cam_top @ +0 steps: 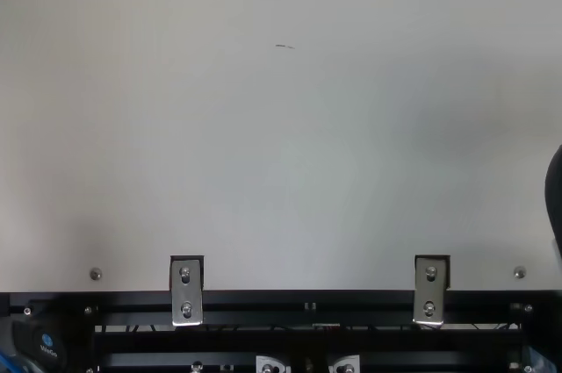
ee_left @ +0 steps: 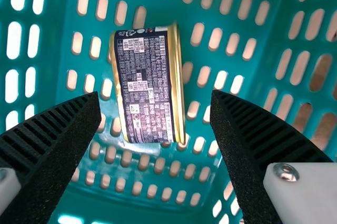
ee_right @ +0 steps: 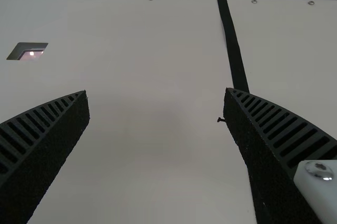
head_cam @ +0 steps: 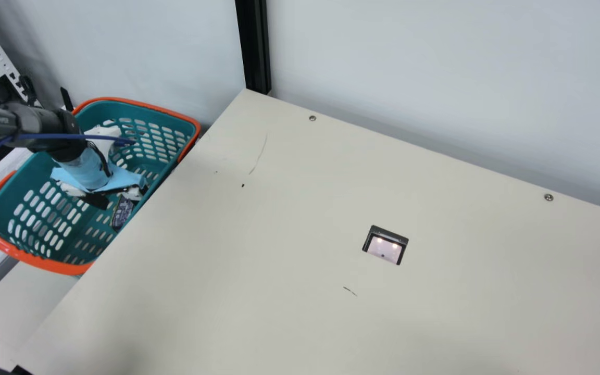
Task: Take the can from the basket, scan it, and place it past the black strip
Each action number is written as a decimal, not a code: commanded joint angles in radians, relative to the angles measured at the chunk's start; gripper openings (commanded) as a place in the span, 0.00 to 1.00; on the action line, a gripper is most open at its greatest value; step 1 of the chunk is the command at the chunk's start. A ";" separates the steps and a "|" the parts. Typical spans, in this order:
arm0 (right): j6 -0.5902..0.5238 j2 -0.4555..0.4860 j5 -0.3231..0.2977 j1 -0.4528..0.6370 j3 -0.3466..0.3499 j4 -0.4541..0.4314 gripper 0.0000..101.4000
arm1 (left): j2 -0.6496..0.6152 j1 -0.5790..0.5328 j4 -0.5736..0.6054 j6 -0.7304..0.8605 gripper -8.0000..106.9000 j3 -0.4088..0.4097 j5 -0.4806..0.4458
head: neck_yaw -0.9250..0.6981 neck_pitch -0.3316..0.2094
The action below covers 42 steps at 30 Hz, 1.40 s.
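My left gripper (head_cam: 108, 200) is down inside the teal basket (head_cam: 65, 258) in the main view. Close by its fingers, the dark can (head_cam: 122, 212) rests in the basket, partly cut off by the table edge. In the left wrist view the can (ee_left: 145, 84), dark with gold rims and pale print, lies beyond the gap of the open left gripper (ee_left: 155, 96), nothing gripped. My right gripper (ee_right: 156, 94) stands open and empty over the table; past its fingers runs the black strip (ee_right: 234, 50). The scanner window (head_cam: 385, 246) is set into the tabletop, lit by two small lights.
The basket has an orange rim (head_cam: 196, 122) and stands against the table's left edge. A black upright post (head_cam: 254, 47) rises at the table's back corner. Metal brackets (cam_top: 186, 290) sit along the near edge. At the top view's right edge shows a dark arm part (cam_top: 554, 197).
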<state>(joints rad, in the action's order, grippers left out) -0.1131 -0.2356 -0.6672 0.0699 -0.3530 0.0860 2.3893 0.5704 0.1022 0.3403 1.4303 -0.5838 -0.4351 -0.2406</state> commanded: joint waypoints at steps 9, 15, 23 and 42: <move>0.000 0.000 0.000 0.000 0.000 0.000 1.00 | 0.065 0.005 -0.012 -0.003 0.85 0.054 0.011 | -0.014 -0.034; 0.000 0.000 0.000 0.000 0.000 0.000 1.00 | 0.103 0.012 -0.005 0.003 0.85 0.090 0.018 | -0.014 -0.034; 0.000 0.000 0.000 0.000 0.000 0.000 1.00 | 0.139 0.015 0.043 0.036 0.85 0.126 0.025 | -0.014 -0.034; 0.000 0.000 0.000 0.000 0.000 0.000 1.00 | 0.024 0.000 0.149 0.088 0.16 0.034 0.066 | -0.014 -0.034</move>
<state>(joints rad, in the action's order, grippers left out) -0.1131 -0.2356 -0.6672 0.0699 -0.3530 0.0860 2.4522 0.5718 0.2339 0.4162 1.4775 -0.5269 -0.4351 -0.2406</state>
